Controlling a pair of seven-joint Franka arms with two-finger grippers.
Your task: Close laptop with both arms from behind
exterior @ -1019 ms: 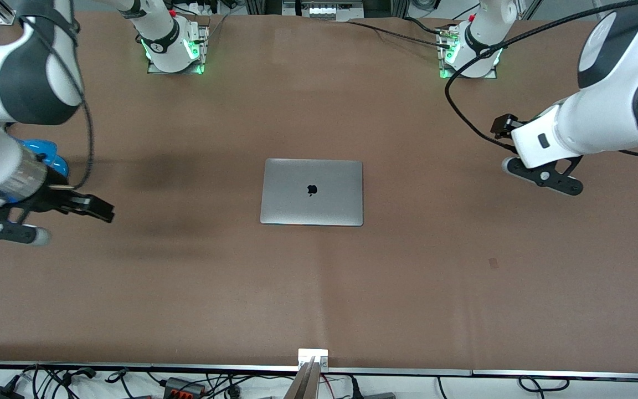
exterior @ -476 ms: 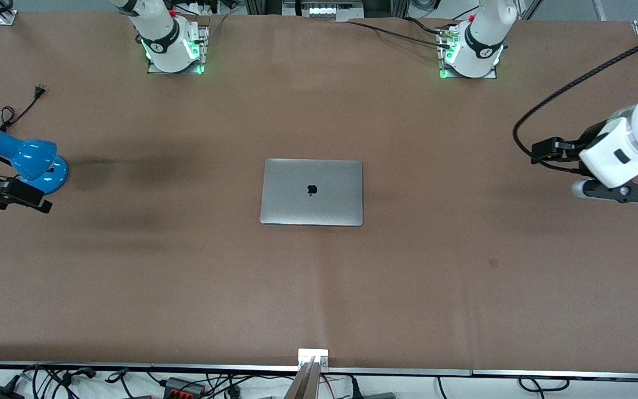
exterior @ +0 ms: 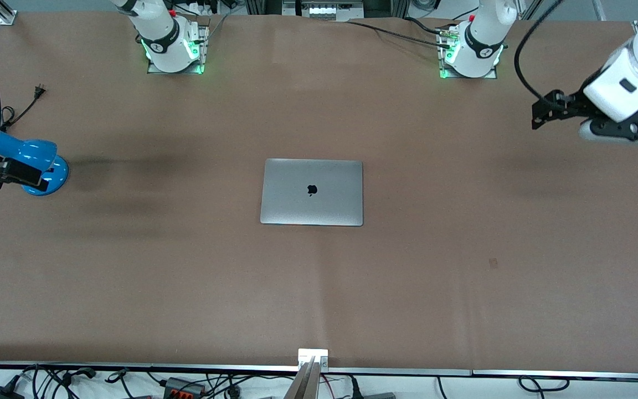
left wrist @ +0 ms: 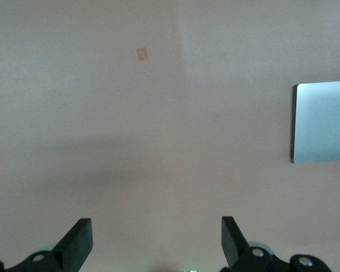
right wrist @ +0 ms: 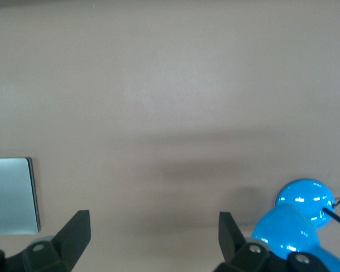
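Note:
The space-grey laptop (exterior: pixel 312 192) lies shut and flat at the middle of the table, lid up with the black apple logo showing. Its edge also shows in the left wrist view (left wrist: pixel 323 122) and in the right wrist view (right wrist: pixel 8 195). My left gripper (exterior: pixel 587 131) hangs open and empty over the left arm's end of the table, well away from the laptop; its jaws stand wide in its wrist view (left wrist: pixel 157 241). My right gripper (right wrist: pixel 153 232) is open and empty over the right arm's end. Only part of its hand (exterior: pixel 6 170) shows in the front view.
A blue desk lamp (exterior: pixel 36 160) lies at the right arm's end of the table, right under the right hand, with its black cord and plug (exterior: pixel 36 91). It also shows in the right wrist view (right wrist: pixel 300 209). A small tape mark (exterior: pixel 493 263) is on the brown tabletop.
Both arms have swung outward, away from the laptop toward the table's ends. The left gripper has also moved toward the bases. The laptop has not moved.

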